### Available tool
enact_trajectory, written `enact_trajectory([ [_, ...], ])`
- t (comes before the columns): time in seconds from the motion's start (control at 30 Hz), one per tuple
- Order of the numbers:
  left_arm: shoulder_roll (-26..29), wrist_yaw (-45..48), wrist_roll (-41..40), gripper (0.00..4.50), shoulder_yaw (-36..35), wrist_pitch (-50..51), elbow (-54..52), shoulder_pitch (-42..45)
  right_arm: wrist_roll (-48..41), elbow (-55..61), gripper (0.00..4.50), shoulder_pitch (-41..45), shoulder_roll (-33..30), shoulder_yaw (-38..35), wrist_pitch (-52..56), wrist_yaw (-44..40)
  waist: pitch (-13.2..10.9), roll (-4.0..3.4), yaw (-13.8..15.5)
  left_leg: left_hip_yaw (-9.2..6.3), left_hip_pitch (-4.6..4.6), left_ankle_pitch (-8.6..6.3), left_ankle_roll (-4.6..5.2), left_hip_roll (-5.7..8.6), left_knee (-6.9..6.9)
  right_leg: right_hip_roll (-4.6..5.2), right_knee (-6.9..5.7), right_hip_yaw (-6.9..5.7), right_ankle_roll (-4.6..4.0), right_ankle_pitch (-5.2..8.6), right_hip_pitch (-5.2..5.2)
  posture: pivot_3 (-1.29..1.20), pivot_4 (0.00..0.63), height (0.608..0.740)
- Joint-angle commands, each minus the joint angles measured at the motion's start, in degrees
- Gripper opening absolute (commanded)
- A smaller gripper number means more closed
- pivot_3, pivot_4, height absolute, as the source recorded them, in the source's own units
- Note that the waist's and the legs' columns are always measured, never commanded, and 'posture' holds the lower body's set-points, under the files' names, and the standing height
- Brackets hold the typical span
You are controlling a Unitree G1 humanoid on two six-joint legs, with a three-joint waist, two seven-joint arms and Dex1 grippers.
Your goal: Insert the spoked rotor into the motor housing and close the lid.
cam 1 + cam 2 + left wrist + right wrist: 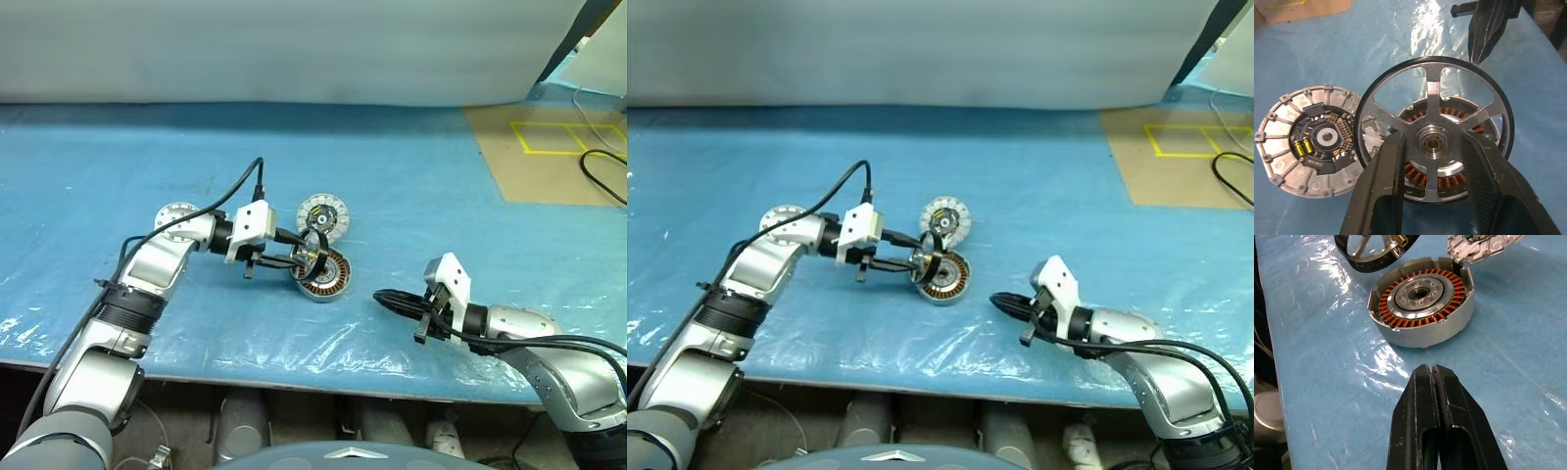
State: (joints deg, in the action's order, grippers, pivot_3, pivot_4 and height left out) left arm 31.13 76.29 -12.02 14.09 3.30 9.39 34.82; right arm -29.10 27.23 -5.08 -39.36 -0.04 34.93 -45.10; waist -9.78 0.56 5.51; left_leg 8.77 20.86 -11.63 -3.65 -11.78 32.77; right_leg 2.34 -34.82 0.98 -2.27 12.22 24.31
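My left gripper (302, 258) is shut on the spoked rotor (1433, 93), with one finger on each side of its hub. It holds the wheel tilted, just above the motor housing (1420, 308). The housing lies on the blue table with its copper windings facing up, and part of it shows through the spokes. The lid (1308, 142), pale with a toothed rim and a dark centre, rests behind the housing and leans against its edge. My right gripper (387, 299) is shut and empty, low over the table to the right of the housing and pointing at it.
A blue plastic sheet (411, 166) covers the table, and its front edge runs just below both arms. At the far right a brown board (549, 147) with yellow tape lines carries a black cable (602, 171). A white wall stands behind.
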Motion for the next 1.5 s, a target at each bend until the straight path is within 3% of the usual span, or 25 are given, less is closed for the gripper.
enact_trajectory([
  [0.03,-0.1,0.0,-0.7,1.45,-0.6,-0.4,-1.8,0.1,1.0,-0.4,0.00,0.5,0.3,0.1,-2.5,-0.6,0.0,0.00,0.0,0.00,0.00,0.01,0.02,0.00,0.00,0.01,-0.01,0.00,0.00,0.00,0.00,0.00,0.150,0.740],
  [0.57,-1.3,-1.0,1.7,1.45,1.0,-2.4,0.1,-1.7,1.6,-6.3,0.00,1.7,-0.1,-0.8,-6.0,-4.0,0.0,-0.01,0.0,0.00,0.01,0.07,0.13,0.00,0.02,0.01,-0.05,-0.02,-0.01,-0.01,-0.01,0.00,0.150,0.740],
  [1.5,-1.3,-0.1,7.1,1.45,3.9,-5.7,5.8,4.1,-2.1,6.2,0.00,5.0,0.7,-0.5,7.2,4.0,0.0,-0.03,0.0,0.00,-0.16,0.09,0.14,0.01,0.01,0.01,-0.08,-0.01,0.00,-0.02,-0.01,0.00,0.150,0.740],
])
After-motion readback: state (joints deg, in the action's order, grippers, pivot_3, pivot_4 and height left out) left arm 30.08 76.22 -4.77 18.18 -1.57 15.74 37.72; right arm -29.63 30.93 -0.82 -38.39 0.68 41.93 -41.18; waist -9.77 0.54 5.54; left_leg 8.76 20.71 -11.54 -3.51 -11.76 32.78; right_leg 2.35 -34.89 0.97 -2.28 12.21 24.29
